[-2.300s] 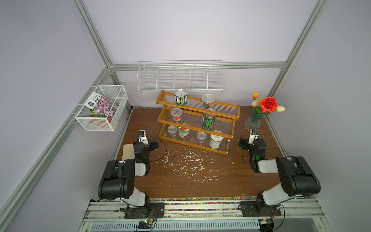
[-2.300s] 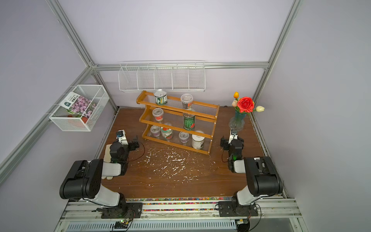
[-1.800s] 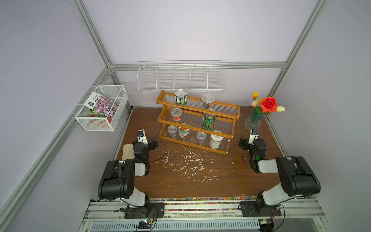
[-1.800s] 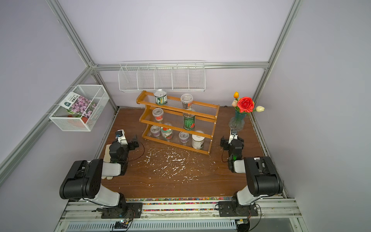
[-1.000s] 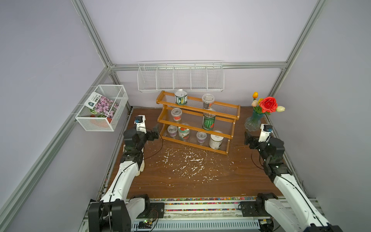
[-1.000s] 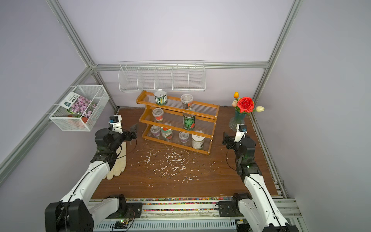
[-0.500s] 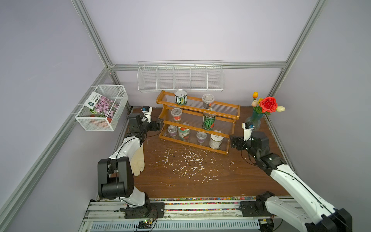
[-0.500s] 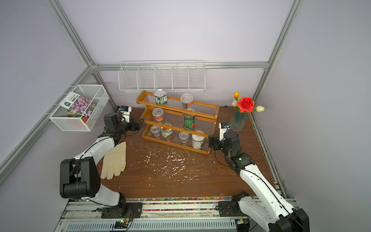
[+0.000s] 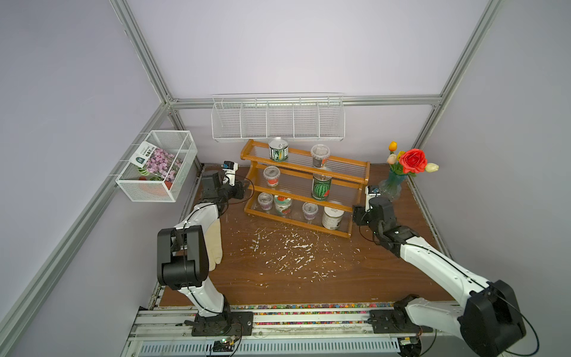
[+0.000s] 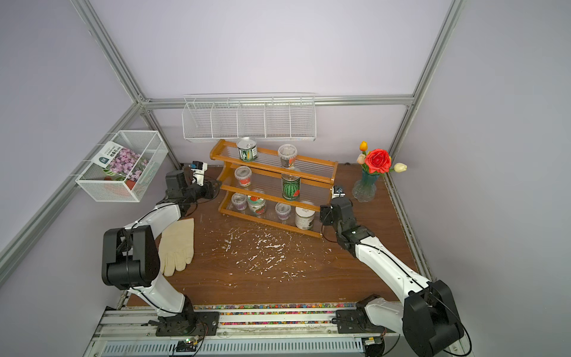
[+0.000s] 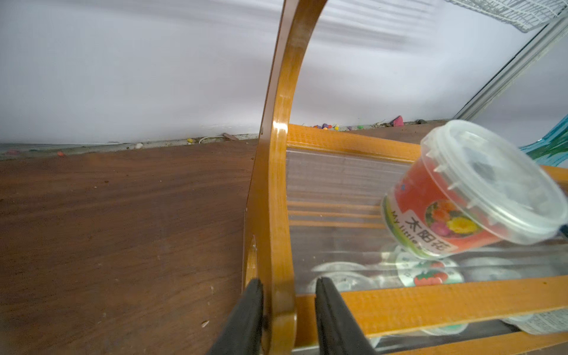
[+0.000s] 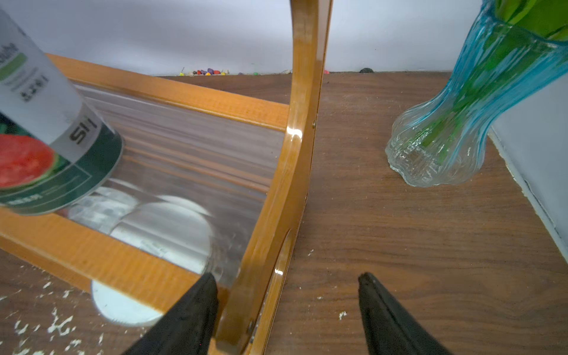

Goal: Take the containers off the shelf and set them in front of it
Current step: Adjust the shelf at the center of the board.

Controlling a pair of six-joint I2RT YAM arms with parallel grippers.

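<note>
**Fig.** Left claw (image 11: 289, 281) straddles the left end upright of the shelf (image 11: 279, 184), narrowed close about it; a firm pinch cannot be told. Right claw (image 12: 285, 276), spread wide, straddles the opposite upright. All eight containers (image 9: 321, 189) stand on the tiers.

Shelf (image 9: 296, 223) at the back middle of the tabletop (image 9: 309, 284), all 3 tiers loaded.
Top tier: top tin (image 9: 278, 149) left, top cup (image 9: 320, 156) right. Middle tier: middle cup (image 9: 271, 176) left, middle tin (image 9: 321, 185) right. Bottom tier, left to right: bottom left cup (image 9: 264, 201), tub (image 9: 282, 204), bottom right cup (image 9: 310, 210), bottom tin (image 9: 332, 218). Vase (image 9: 390, 185) in the back right corner, beside the shelf's right end. Glove (image 10: 177, 244) by the left edge, in front of the shelf. Left pincer (image 11: 288, 281) straddles the shelf's left end post, right pincer (image 12: 286, 275) the right end post.
</note>
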